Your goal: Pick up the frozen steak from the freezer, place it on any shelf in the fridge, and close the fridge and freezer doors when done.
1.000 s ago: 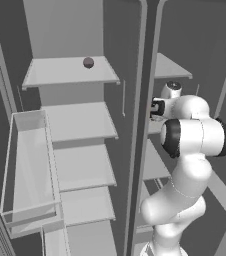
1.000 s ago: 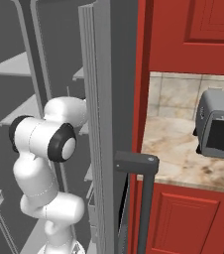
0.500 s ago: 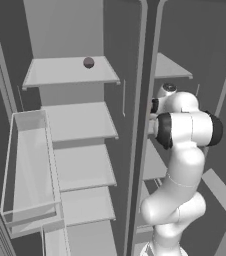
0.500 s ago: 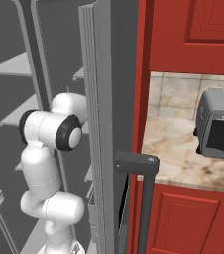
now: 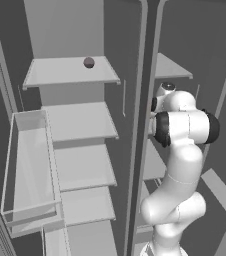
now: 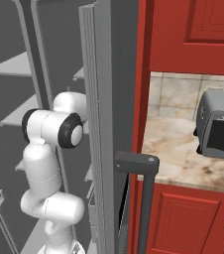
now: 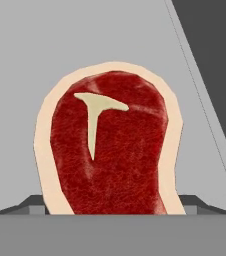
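The steak [image 7: 107, 145] lies flat on a pale grey freezer shelf [image 7: 45, 45], right in front of the hand camera and very close. It is red with a pale rim and a whitish T-shaped streak. Two dark finger tips [image 7: 32, 204] flank the steak at its near end, one on each side. They seem apart, but I cannot tell whether they touch or clamp it yet; the grip state is unclear.

In the left base view the arm [image 5: 185, 127] reaches past the centre post [image 5: 146, 100] into the freezer [image 5: 172, 67], the narrow compartment to the right of the post. The fridge [image 5: 70, 70] is left of the post with wide shelves [image 5: 80, 122], and a small dark ball [image 5: 88, 62] sits on its top shelf. The fridge door rack [image 5: 30, 175] hangs open further left. In the right base view the open freezer door [image 6: 106, 124] with its dark handle [image 6: 139, 166] stands just right of the arm.

Risks, as a judgement:
- The steak is thin and flat, so the fingers may slide over it or push it deeper instead of gripping.
- The fingers may jam into the shelf if they go too low.
- On the way out, the elbow could hit the centre post or the freezer door.
- A weak edge grip could drop the steak while it swings over to the fridge.

No brands, labels or writing are readable anywhere.
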You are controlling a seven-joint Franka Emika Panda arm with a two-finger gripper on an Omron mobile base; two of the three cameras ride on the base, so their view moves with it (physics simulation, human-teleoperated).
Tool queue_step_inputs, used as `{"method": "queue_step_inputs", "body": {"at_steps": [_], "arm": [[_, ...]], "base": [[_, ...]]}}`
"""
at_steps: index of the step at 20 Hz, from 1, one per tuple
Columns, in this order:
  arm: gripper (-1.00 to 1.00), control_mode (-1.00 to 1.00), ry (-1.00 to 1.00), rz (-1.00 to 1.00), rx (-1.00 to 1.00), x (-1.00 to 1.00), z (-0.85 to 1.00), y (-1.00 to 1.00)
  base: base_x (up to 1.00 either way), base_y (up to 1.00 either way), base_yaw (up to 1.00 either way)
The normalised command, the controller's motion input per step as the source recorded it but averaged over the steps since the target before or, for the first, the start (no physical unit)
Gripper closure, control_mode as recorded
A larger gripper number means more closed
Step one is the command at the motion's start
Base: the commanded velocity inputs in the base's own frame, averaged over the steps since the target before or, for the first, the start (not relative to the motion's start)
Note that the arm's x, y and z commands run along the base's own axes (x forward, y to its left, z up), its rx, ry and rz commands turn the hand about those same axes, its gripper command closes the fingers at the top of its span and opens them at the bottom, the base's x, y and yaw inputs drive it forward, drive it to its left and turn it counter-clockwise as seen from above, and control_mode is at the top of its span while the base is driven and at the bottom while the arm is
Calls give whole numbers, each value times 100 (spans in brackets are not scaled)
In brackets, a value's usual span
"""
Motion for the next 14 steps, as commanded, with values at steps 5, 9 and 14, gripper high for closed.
{"method": "queue_step_inputs", "body": {"at_steps": [5, 9, 14], "arm": [[100, -100, 0, 0, 0, -9, 0, 0], [100, -100, -12, 0, 0, -61, 0, 0], [100, -100, -21, 0, 0, -74, 6, 0]], "base": [[0, 0, 0], [0, 0, 0], [0, 0, 0]]}}
